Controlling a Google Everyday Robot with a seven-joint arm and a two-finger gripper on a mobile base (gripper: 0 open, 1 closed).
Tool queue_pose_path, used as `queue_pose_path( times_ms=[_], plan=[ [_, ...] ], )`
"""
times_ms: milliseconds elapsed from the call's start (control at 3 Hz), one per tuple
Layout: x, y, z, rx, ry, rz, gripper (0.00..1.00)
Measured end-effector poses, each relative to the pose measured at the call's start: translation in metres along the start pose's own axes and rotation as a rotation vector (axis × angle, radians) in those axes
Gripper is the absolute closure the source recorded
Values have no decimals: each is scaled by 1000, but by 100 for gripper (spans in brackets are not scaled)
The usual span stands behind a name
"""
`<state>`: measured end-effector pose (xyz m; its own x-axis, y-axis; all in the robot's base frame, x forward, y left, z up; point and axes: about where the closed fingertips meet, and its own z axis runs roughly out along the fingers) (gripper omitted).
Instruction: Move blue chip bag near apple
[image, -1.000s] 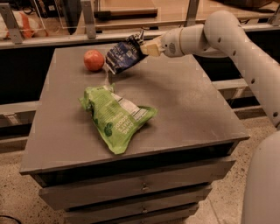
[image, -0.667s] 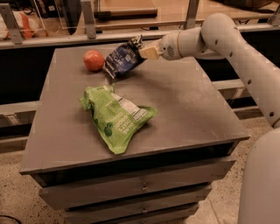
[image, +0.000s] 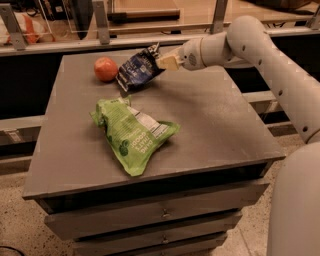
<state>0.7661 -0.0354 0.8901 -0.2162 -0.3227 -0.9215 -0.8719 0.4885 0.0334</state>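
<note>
Since a second ago the blue chip bag (image: 138, 70) has sunk a little lower with the gripper (image: 159, 60), and its bottom corner has come down to the table (image: 220, 125) or just above it; from where I stand I cannot tell whether it touches. Nothing else on the top has shifted except the apple, slightly to the left.

The gripper sits over the far part of the table, at the end of the white arm (image: 260, 45) that reaches in from the right as I look at it. Its pale fingers (image: 168, 62) are opening at the bag's upper crimped end, and the bag hangs tilted, sloping down and away from the hand.

The apple (image: 106, 69) rests on the table just past the bag's far edge from the gripper, on the side opposite the hand. Bag and apple are right beside each other; whether they touch, I cannot say.

Below the gripper and closer to me lies the green bag (image: 132, 134), flat and crumpled on the tabletop, apart from the blue one and from the hand.

Both bags look closed, and I cannot see what is inside either. Under the tabletop, well below the hand, the drawers (image: 162, 214) are shut, so their contents are hidden.
</note>
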Motion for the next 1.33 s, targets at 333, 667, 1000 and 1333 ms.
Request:
queue_pose_path(
  times_ms=[333,667,1000,1333],
  plan=[
    [3,3,-4,-5,12,8,35],
    [7,3,-11,8,28,13,12],
    [8,2,-17,16,34,11,0],
    [11,-9,-35,58,38,10,0]
  ],
)
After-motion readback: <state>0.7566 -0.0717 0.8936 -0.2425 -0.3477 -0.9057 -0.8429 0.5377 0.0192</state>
